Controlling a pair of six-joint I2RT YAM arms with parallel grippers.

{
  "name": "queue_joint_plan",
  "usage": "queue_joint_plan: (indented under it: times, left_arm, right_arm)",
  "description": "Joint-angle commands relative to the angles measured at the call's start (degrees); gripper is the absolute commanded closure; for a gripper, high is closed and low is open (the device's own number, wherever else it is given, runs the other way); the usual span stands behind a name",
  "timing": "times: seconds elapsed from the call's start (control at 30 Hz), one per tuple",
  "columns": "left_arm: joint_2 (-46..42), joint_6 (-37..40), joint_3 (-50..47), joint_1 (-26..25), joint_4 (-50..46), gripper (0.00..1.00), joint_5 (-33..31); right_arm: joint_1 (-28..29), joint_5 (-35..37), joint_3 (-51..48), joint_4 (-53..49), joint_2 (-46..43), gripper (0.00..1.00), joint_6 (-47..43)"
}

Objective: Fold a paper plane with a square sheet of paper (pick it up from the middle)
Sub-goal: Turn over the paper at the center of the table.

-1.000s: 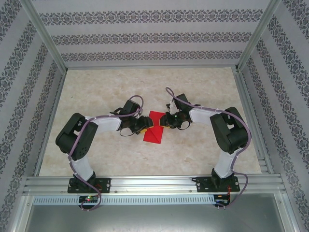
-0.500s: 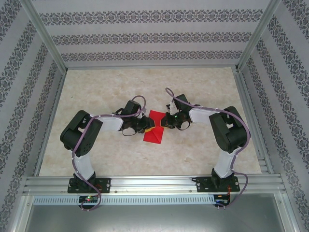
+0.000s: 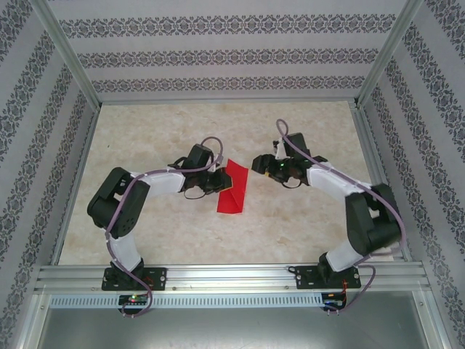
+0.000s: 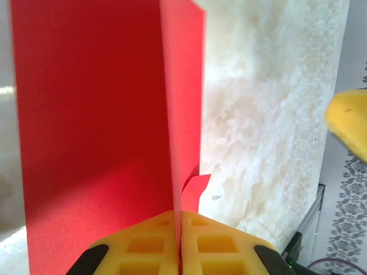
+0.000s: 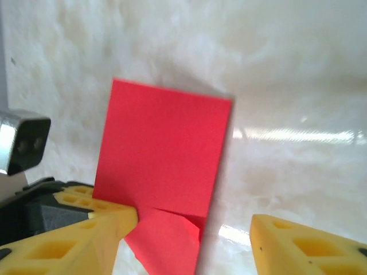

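The square sheet of paper point(image 3: 232, 190) is bright red and folded into a narrow upright rectangle near the table's middle, with a small flap at its base; it has no plane shape. My left gripper point(image 3: 217, 182) is shut on its left edge. In the left wrist view the yellow fingers point(image 4: 143, 246) pinch the folded sheet point(image 4: 97, 114), which stands up ahead of them. My right gripper point(image 3: 256, 163) is open, just right of the paper and apart from it. In the right wrist view the paper point(image 5: 166, 149) lies ahead of my right gripper point(image 5: 195, 224).
The marble tabletop point(image 3: 305, 233) has free room on every side of the paper. Aluminium rails point(image 3: 218, 275) run along the near edge, and patterned walls point(image 3: 218, 51) close the back and both sides.
My right gripper has opened, let go of the paper and drawn back to the right. My left gripper has shut on the paper's left edge.
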Motion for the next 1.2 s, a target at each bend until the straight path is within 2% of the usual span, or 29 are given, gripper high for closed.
queue_joint_plan:
  times: [0.0, 0.13, 0.27, 0.4, 0.57, 0.73, 0.8, 0.9, 1.17]
  left_arm:
    - [-6.66, 9.85, 6.13, 0.45, -12.97, 0.91, -6.81]
    - [-10.62, 16.49, 12.40, -0.21, -27.09, 0.91, -17.43]
    - [-11.67, 21.82, 18.61, -1.79, -38.73, 0.90, -32.36]
    - [-9.45, 24.51, 23.33, -4.15, -45.28, 0.90, -47.22]
    - [-1.03, 23.76, 29.21, -7.50, -51.31, 0.90, -63.61]
    - [10.01, 19.62, 36.68, -11.13, -58.83, 0.91, -76.30]
    - [13.79, 18.91, 38.98, -12.59, -60.66, 0.91, -78.34]
    - [18.14, 18.84, 41.06, -14.13, -60.42, 0.91, -78.09]
    - [23.33, 18.05, 42.36, -16.36, -55.79, 0.90, -68.08]
  right_arm:
    - [-1.66, 9.09, -2.63, -0.94, -6.29, 0.29, 0.44]
    - [-4.57, 13.31, -5.20, -2.23, -11.96, 0.18, 1.78]
    - [-7.44, 13.99, -7.80, -2.30, -15.50, 0.16, 4.24]
    - [-8.94, 14.70, -9.32, -2.76, -17.47, 0.16, 5.17]
    - [-9.91, 17.49, -9.78, -4.74, -19.19, 0.16, 5.31]
    - [-11.02, 20.32, -9.80, -7.32, -20.32, 0.16, 5.67]
    - [-11.47, 20.87, -9.99, -7.56, -20.97, 0.16, 5.71]
    - [-12.07, 21.67, -9.97, -8.28, -21.28, 0.16, 5.71]
    - [-13.86, 21.76, -9.91, -9.01, -20.86, 0.16, 5.71]
